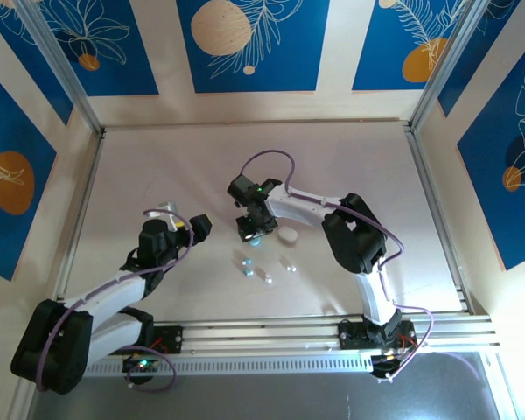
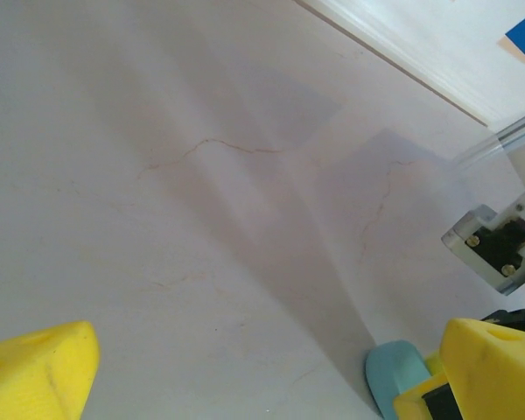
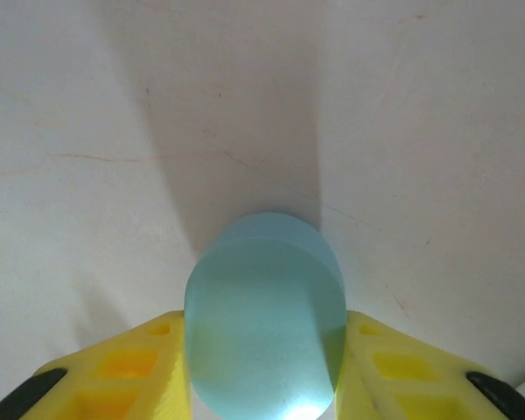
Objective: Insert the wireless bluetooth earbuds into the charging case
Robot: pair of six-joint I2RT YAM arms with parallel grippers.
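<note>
Right fingers (image 3: 131, 372) snug on blue case (image 3: 264, 306)

Bright, even light from above washes the pale table (image 1: 157, 166); the top view is sharp, its shadows faint. In the right wrist view a broad grey shadow stretches from the pale blue case (image 3: 264, 297) toward twelve o'clock, glare blooms at the case's six o'clock edge, and the near yellow fingers (image 3: 131, 367) blur. The left wrist view has soft overlapping shadows toward four o'clock.

The left pincer (image 1: 199, 227) is spread wide (arm bent low); the right pincer (image 1: 254, 234) is closed around a blue case (image 3: 264, 324).
</note>
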